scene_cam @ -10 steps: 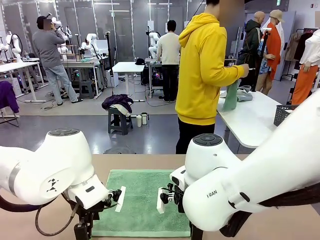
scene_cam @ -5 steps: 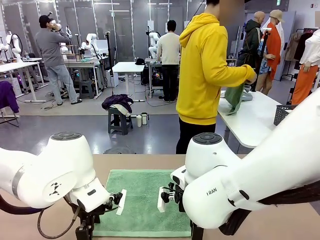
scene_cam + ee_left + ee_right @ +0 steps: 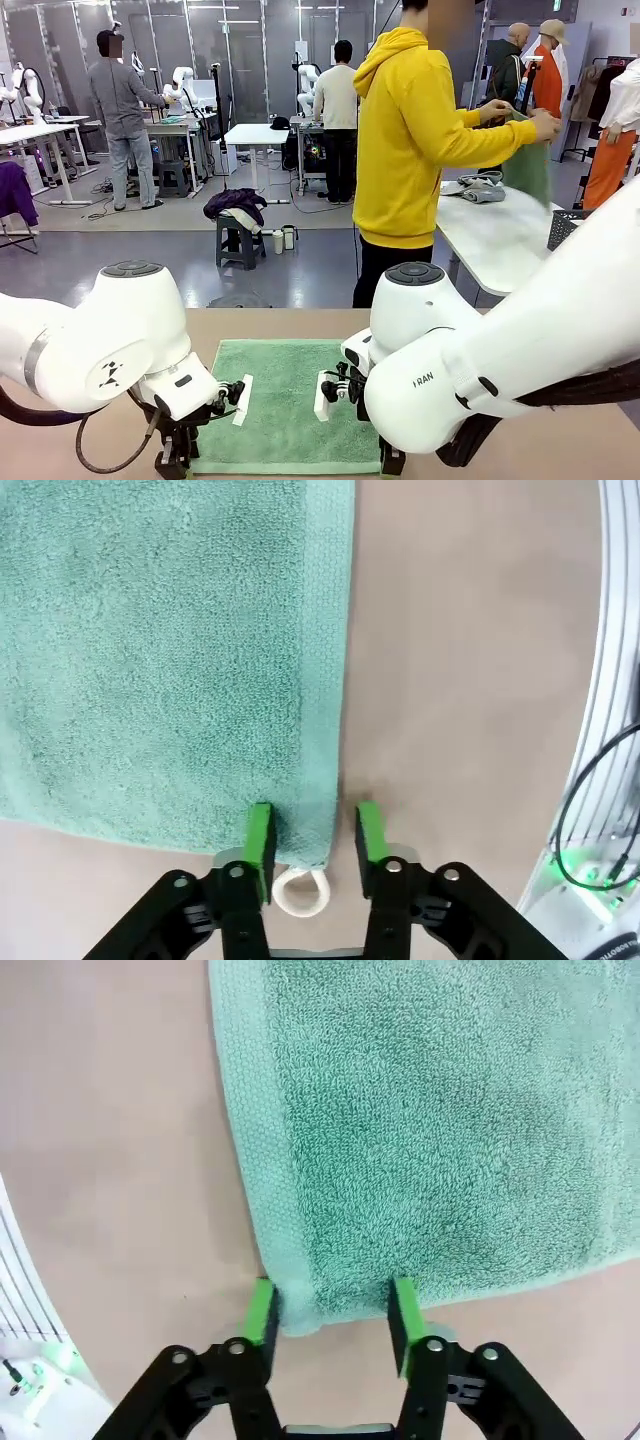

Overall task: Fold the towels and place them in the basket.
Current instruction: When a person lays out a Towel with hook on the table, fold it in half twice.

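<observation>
A mint green towel (image 3: pixel 285 400) lies flat on the tan table between my two arms. In the left wrist view my left gripper (image 3: pixel 313 838) is open, its green pads (image 3: pixel 260 838) straddling a near corner of the towel (image 3: pixel 160 630), just above the white corner loop (image 3: pixel 300 892). My right gripper (image 3: pixel 333 1312) is open too, its pads (image 3: pixel 403 1312) on either side of the other near corner of the towel (image 3: pixel 420 1110). At the far right a dark mesh basket (image 3: pixel 565 228) stands on a white table, where a pale grey-blue towel (image 3: pixel 478 187) lies crumpled.
A person in a yellow hoodie (image 3: pixel 405 150) stands past the table's far edge, turned to the white side table (image 3: pixel 495 240), holding up a green cloth (image 3: pixel 530 165). Bare tan tabletop (image 3: pixel 470 680) lies around the towel.
My left arm has sunk slightly toward the towel's corner; the right arm is nearly still. The person has lifted the green cloth from the side table and spread it in both hands.
</observation>
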Robot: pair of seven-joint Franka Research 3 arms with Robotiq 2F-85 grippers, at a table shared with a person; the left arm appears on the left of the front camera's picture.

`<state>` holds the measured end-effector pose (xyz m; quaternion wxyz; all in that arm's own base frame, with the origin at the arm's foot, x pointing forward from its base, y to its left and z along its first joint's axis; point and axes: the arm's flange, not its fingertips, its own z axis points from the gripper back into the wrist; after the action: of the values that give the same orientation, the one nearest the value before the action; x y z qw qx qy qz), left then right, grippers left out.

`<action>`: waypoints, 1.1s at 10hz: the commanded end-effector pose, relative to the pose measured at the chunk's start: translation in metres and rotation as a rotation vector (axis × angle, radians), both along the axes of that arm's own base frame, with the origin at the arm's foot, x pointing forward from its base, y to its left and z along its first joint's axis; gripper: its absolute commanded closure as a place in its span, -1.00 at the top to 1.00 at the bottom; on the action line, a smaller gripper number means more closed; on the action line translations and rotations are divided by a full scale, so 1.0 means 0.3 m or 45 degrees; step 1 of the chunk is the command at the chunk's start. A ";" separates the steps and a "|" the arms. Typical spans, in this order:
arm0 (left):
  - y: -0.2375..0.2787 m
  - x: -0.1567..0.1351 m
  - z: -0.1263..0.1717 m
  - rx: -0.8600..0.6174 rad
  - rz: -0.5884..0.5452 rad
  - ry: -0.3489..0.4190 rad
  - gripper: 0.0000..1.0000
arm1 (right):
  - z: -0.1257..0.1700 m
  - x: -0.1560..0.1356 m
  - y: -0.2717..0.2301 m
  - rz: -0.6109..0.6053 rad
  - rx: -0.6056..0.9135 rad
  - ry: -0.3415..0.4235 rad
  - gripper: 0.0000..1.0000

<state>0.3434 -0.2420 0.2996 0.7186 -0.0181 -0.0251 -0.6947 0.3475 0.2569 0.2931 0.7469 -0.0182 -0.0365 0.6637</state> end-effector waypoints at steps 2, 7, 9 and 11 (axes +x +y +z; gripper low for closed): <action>0.037 -0.071 -0.038 0.022 0.013 -0.020 -1.00 | 0.018 -0.002 0.008 -0.042 0.012 0.027 -0.91; 0.043 -0.075 -0.028 0.010 0.016 -0.020 -1.00 | 0.036 -0.002 0.000 -0.081 0.030 0.088 -1.00; 0.045 -0.099 0.047 -0.009 0.005 -0.037 -1.00 | 0.084 -0.016 0.008 -0.087 0.046 0.098 -1.00; 0.053 -0.117 0.139 -0.014 -0.008 -0.040 -1.00 | 0.146 -0.028 0.022 -0.100 0.039 0.108 -1.00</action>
<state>0.3405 -0.2435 0.3314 0.7142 -0.0083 -0.0448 -0.6984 0.3441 0.2602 0.3225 0.7725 0.0127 -0.0213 0.6345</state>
